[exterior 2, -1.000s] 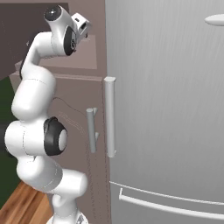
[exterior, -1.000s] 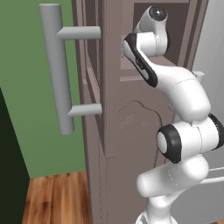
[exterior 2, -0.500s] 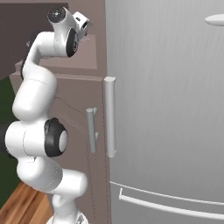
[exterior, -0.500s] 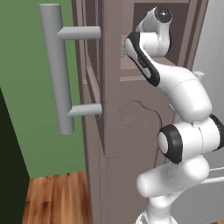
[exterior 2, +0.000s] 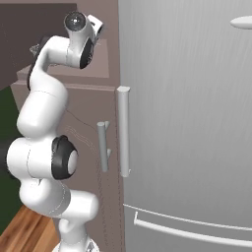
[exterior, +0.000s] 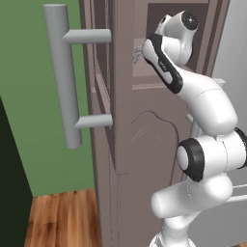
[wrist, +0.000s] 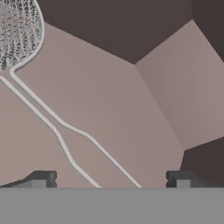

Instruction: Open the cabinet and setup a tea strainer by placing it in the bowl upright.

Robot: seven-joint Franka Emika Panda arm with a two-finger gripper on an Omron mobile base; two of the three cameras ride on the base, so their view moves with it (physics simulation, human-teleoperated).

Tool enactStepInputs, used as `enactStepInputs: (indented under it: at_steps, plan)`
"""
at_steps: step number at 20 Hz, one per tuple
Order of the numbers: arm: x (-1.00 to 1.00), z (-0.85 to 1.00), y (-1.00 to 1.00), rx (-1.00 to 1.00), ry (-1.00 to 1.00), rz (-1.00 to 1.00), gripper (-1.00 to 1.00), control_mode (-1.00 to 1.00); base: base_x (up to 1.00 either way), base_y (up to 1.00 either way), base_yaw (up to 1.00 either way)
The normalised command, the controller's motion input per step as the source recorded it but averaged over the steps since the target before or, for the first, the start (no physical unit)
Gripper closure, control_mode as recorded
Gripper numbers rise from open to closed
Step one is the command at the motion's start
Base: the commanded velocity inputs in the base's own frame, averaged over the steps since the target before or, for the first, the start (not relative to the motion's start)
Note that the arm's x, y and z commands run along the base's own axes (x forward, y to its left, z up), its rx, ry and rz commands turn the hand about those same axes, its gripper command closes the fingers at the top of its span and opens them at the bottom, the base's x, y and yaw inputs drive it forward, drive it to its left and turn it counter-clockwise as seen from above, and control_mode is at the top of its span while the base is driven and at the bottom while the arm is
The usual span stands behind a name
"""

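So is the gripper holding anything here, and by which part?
Nothing is held. The gripper is open, its jaws standing wide over the tea strainer's wire handle without closing on it.

A: Is the cabinet (exterior: 120, 144) open enough to get in?
B: Yes. The door (exterior: 103, 87) stands swung out to the left with its bar handle (exterior: 62, 72) well clear, and the arm reaches through the opening.
A: What sits ahead of the claw (wrist: 111, 179)?
B: Its jaws stand wide over a shelf (wrist: 131, 113). The strainer (wrist: 19, 33) lies up to the left, its thin wire handle running down between the fingertips (wrist: 41, 178).
A: And beyond it?
B: Cabinet walls (wrist: 175, 83) close off the back and right.
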Motion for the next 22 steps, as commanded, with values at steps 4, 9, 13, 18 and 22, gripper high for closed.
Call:
enactStepInputs:
  at_steps: [4, 9, 13, 18, 22]
  plan:
    - [0.0, 0.0, 0.0, -0.07, 0.0, 0.06, -1.0, -1.0, 0.0, 0.0, 0.0]
    - [0.04, 0.0, 0.0, -0.08, 0.0, 0.06, -1.0, -1.0, 0.0, 0.0, 0.0]
    - [0.02, 0.0, 0.02, -0.05, -0.02, 0.07, -1.0, -1.0, 0.0, 0.0, 0.0]
    - [0.01, 0.0, 0.01, -0.04, -0.09, 0.09, -1.0, -1.0, 0.0, 0.0, 0.0]
    - [0.08, 0.0, 0.0, -0.01, -0.06, 0.11, -1.0, -1.0, 0.0, 0.0, 0.0]
